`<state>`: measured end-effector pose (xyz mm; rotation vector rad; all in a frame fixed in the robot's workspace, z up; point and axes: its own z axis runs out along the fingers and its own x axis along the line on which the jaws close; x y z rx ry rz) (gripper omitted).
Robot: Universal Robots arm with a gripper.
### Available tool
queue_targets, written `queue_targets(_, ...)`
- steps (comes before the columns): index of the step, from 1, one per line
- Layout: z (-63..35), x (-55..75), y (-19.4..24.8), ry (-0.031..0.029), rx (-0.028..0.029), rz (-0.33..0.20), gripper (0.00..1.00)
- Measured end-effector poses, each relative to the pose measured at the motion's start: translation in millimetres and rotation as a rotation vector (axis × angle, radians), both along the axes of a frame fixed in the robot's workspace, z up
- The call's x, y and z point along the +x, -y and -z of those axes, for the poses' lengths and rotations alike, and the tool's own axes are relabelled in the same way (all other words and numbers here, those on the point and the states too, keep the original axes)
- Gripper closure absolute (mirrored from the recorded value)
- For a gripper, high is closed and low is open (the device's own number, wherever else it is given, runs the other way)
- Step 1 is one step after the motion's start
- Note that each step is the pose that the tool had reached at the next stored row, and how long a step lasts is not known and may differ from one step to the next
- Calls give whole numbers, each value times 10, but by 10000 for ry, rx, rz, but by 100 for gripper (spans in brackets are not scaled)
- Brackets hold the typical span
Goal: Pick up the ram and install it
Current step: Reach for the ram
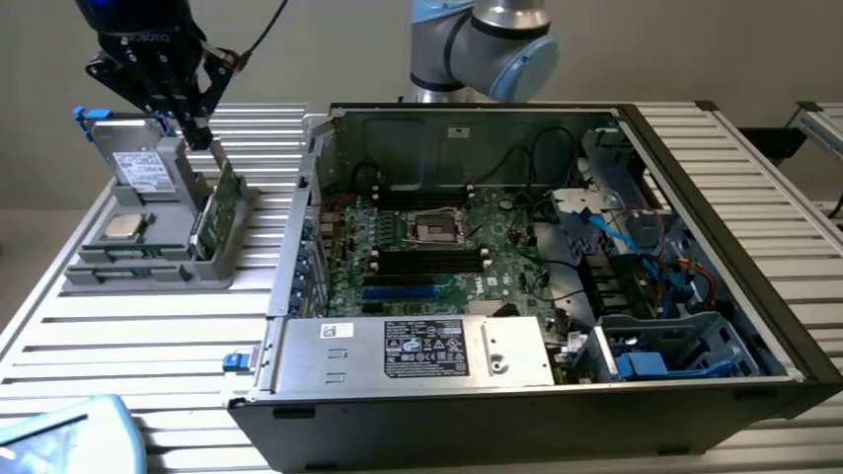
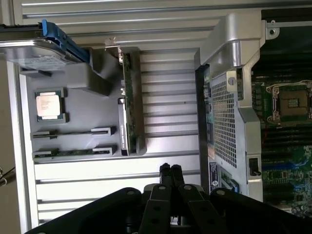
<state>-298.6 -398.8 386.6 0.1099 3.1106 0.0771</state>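
Both fingers (image 2: 165, 175) clenched on nothing, my end effector (image 2: 171, 170) hangs near the tray (image 2: 83, 113) where the ram (image 2: 73, 153) lies in a slot near the processor (image 2: 48, 104); I'd judge squaring to its long edge matters before any grasp.

Black pincer (image 2: 170, 169), fingers pressed together, hangs over the ribbed white desk (image 2: 97, 178) beside a grey holder tray (image 2: 83, 117) carrying a square silver processor chip (image 2: 48, 105) and a thin green ram stick (image 2: 73, 153).

Matt grey plastic tray (image 1: 158, 274), ribbed pale metal table (image 1: 145, 336), bare steel chassis (image 1: 409, 143)
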Motion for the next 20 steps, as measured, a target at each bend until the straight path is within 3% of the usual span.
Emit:
queue_targets(15,57,-680,0,0,0,0,89)
queue_targets(20,79,-803,0,-9,1,0,89)
